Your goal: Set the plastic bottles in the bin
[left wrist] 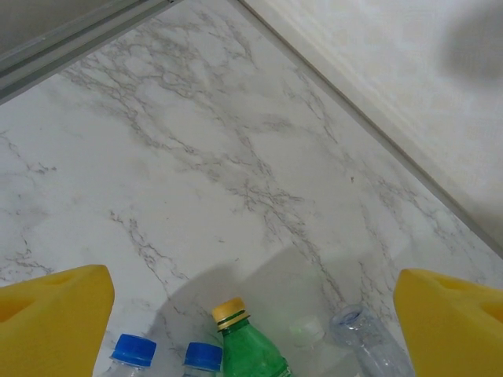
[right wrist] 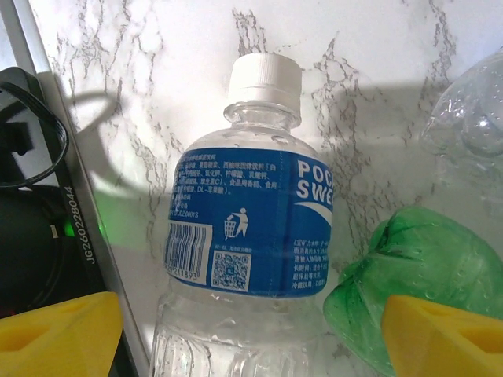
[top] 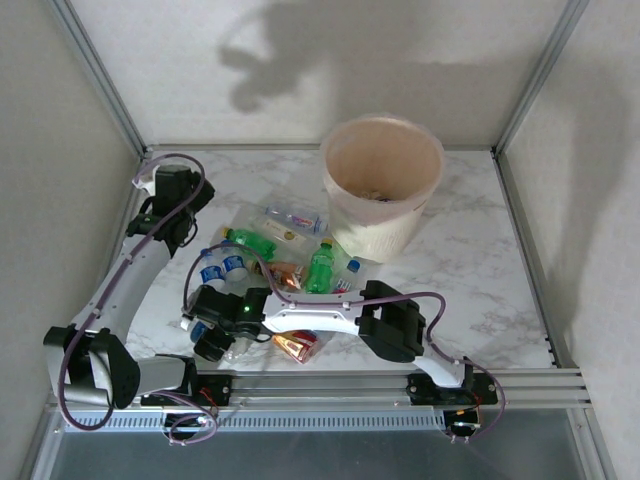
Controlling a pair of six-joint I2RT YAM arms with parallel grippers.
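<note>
The marble counter (top: pixel 480 260) carries the peach bin (top: pixel 382 185), which stands at the rear, right of centre. The plastic bottles (top: pixel 320 265) lie scattered between the bin and the counter's near left edge. My right gripper (right wrist: pixel 251 338) hangs wide open astride a clear blue-labelled bottle (right wrist: pixel 251 220) near that edge, not touching it and holding nothing. My left gripper (left wrist: pixel 251 314) is open and empty over the left side. For a sound grasp, I judge I should settle lower, centre on the labelled body rather than the neck, and keep clear of the crushed green bottle (right wrist: pixel 416 275) beside it.
</note>
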